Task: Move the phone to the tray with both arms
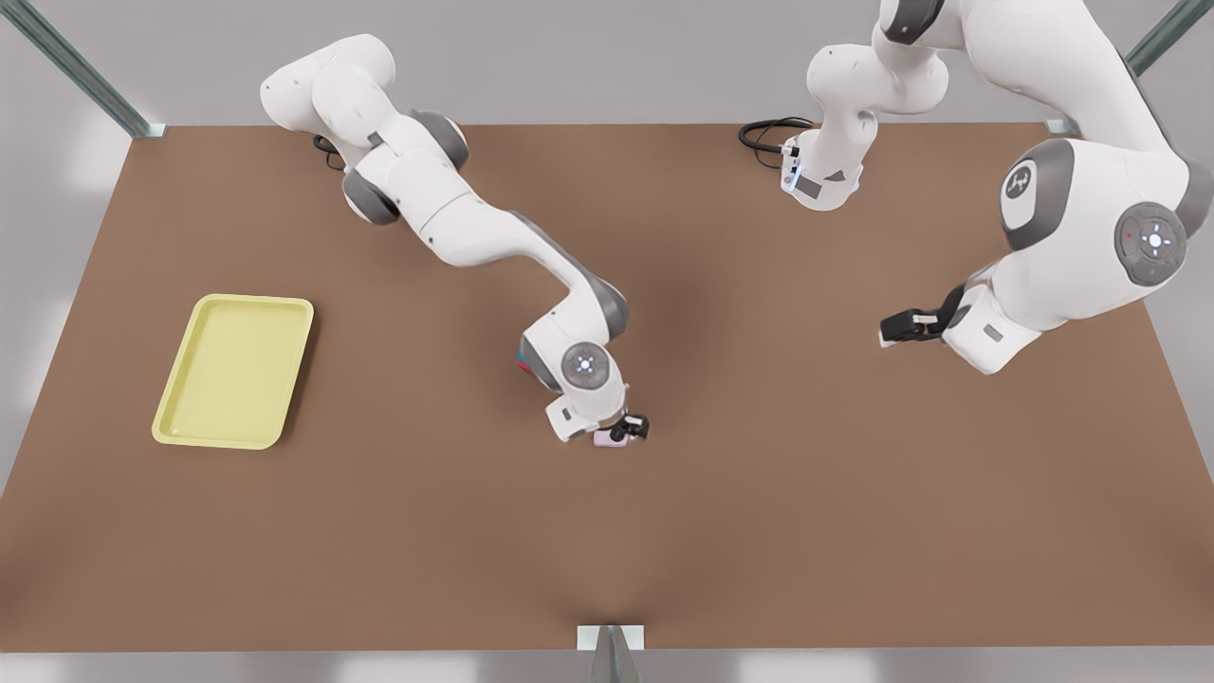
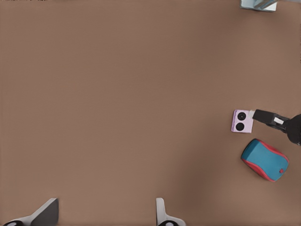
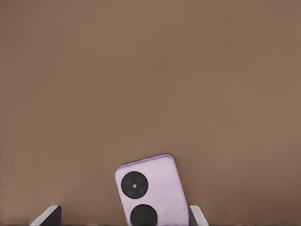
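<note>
Down at the middle of the brown bench [image 1: 759, 512], the right pincer [image 1: 630, 429] is low over the phone [image 1: 607, 438], and the right wrist view shows the pale pink phone [image 3: 151, 190] sitting between the two fingertips [image 3: 197, 217]. The phone lies a little askew there, its two dark circles facing up. Whether the tips are actually pressing its edges, I cannot tell; the jaws stand apart with the phone in the gap.

Over on the front view's right, the left pincer [image 1: 896, 329] hangs well above the bench, well apart from the phone, its arm waiting. From the left wrist view its fingertips [image 2: 47, 214] stand spread wide with nothing between them. That same view picks out the phone [image 2: 241, 121] flat on the bench with the other arm's pincer [image 2: 270, 118] right at its edge, and the teal-and-red computer mouse [image 2: 265, 159] just beside them.

Far off toward the front view's left, the pale yellow tray [image 1: 180, 422] rests on the bench, well apart from the phone.
</note>
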